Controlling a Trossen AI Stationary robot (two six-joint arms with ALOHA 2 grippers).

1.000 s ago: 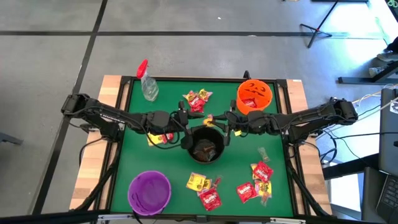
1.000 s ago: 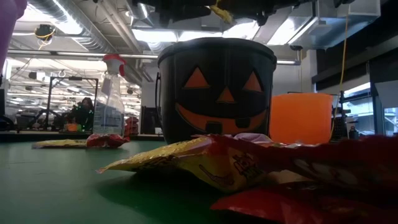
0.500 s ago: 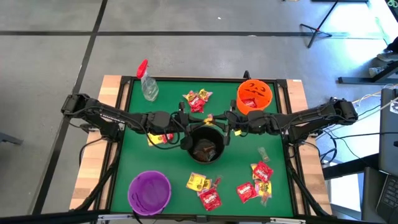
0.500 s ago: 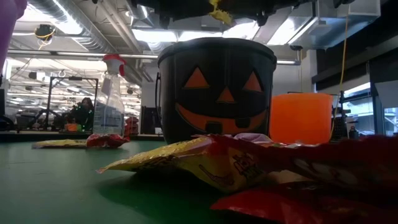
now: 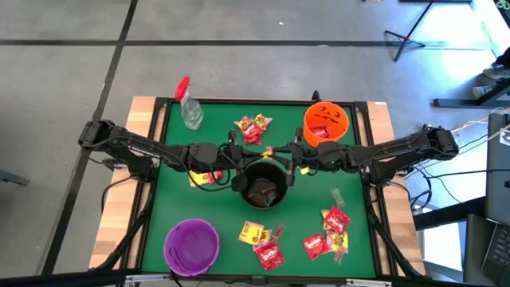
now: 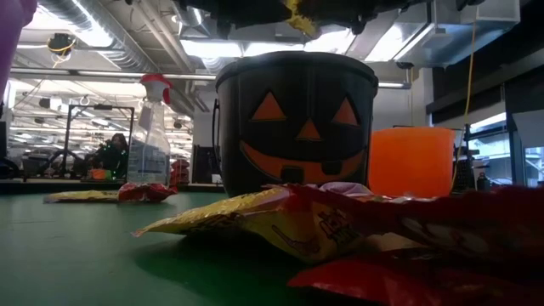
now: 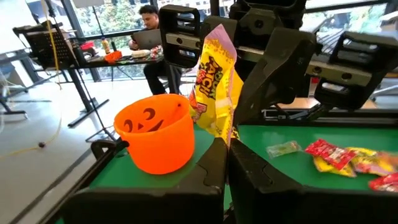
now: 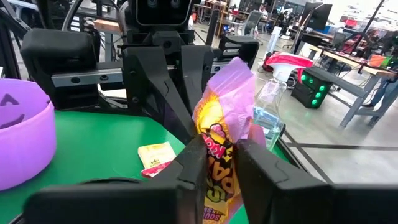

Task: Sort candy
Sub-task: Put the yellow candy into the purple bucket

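A yellow candy packet point(image 5: 268, 151) hangs in the air over the far rim of the black pumpkin bucket point(image 5: 263, 187), between my two grippers. My left gripper point(image 5: 257, 153) reaches in from the table's left and is shut on it. My right gripper point(image 5: 280, 153) reaches in from the right, its fingers on either side of the same packet point(image 8: 217, 155). Several other red and yellow candy packets lie flat on the green mat: far centre point(image 5: 252, 127), near centre point(image 5: 263, 243), near right point(image 5: 331, 231), and under the left arm point(image 5: 205, 177). My left gripper pinches the packet's lower edge point(image 7: 227, 138) between its two shut fingers, coming in level from the table's left. The packet stands upright above the fingers, clear of the table. My right gripper has the packet's lower half point(image 8: 214, 177) between its two fingers, level from the table's right; the packet's top sticks up past them.
An orange bowl point(image 5: 325, 121) stands at the far right, a purple bowl point(image 5: 191, 244) at the near left, and a clear spray bottle with a red top point(image 5: 189, 108) at the far left. Bare green mat lies between the bowls and the bucket.
Both arms have kept their places. The yellow packet between them has shifted slightly, still hanging clear above the black bucket.
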